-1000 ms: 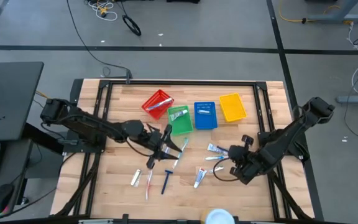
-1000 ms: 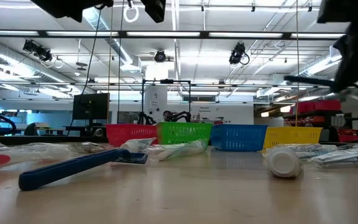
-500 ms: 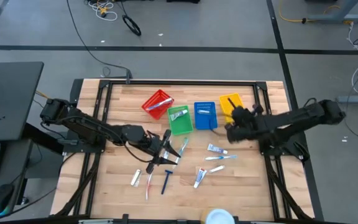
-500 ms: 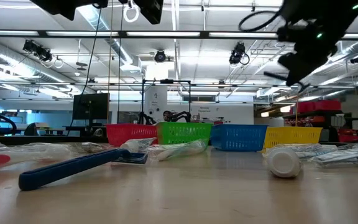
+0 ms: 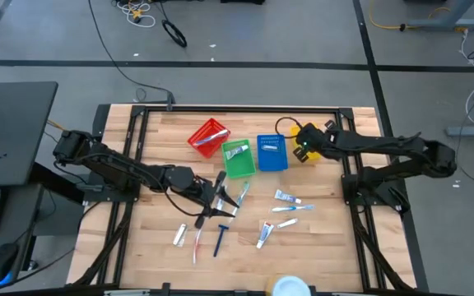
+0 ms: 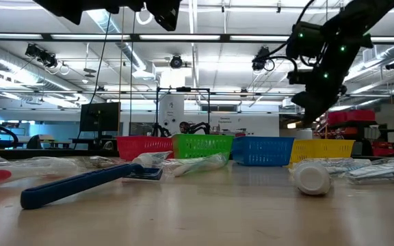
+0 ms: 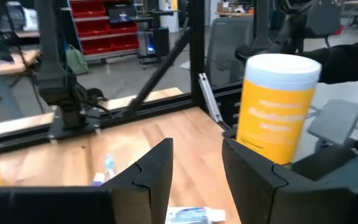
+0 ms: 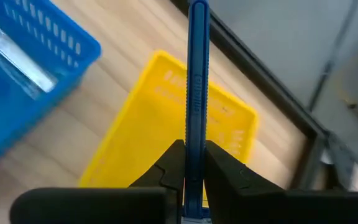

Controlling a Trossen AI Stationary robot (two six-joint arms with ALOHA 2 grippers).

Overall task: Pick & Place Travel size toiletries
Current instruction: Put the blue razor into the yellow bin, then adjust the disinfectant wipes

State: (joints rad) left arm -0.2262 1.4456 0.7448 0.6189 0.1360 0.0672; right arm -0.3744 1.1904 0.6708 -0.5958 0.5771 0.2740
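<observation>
Grippers first: your right gripper [image 5: 305,140] was closed tight on a blue razor [image 8: 197,81], the handle pinched between both fingers [image 8: 166,171] and sticking straight out past the tips, over the yellow basket [image 8: 166,130]. That arm reached in from the right edge of the table, stretched long and nearly flat toward the back row, its wrist held above the yellow basket's spot beside the blue basket [image 5: 271,153]. In the low view it hung clear above the basket row, angled down toward the yellow basket. Your left gripper [image 5: 217,195] stood open, a clear gap between its fingers [image 7: 157,171], holding nothing. That arm ran from the left edge across the wood to mid-table, high over the loose items and just in front of the green basket [image 5: 238,159]. The red basket [image 5: 207,136] sat at the left end of the row. Still on the table [image 5: 155,222] you had a second blue razor [image 5: 220,239], a toothbrush [image 5: 197,244], a tube [image 5: 263,235] in front, and another tube [image 5: 287,197] nearer the right arm. The blue basket held one small pale item [image 8: 17,56].
</observation>
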